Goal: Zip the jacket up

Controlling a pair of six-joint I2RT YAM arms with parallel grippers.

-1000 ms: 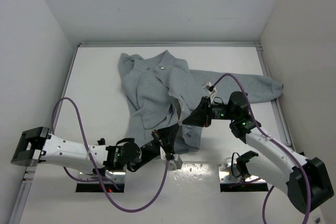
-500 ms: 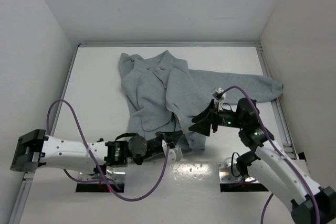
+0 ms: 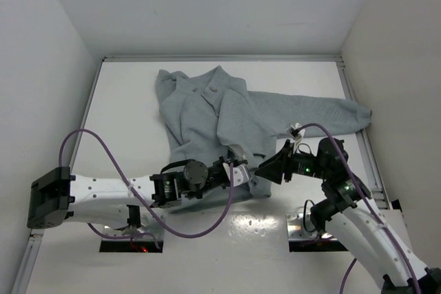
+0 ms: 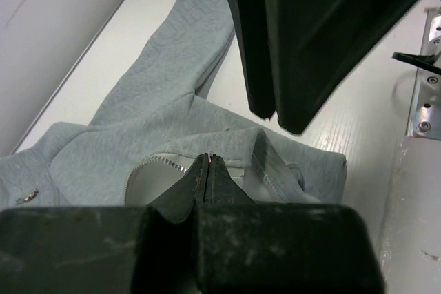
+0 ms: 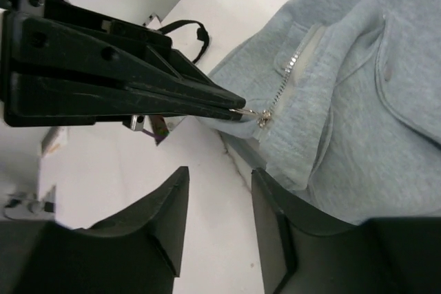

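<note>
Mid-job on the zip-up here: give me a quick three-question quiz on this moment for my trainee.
1. True or false: the right gripper is clamped on the light grey soft fabric jacket.
2. What does the shut left gripper pinch? A) a sleeve cuff; B) the small metal zipper pull at the jacket's near hem; C) nothing.
3. Fill in: seen from above, the jacket's long sleeve stretches toward the robot's ___ side of the white table.

Key: 1 false, its jaws stand open and empty beside the hem; 2 B; 3 right.
</note>
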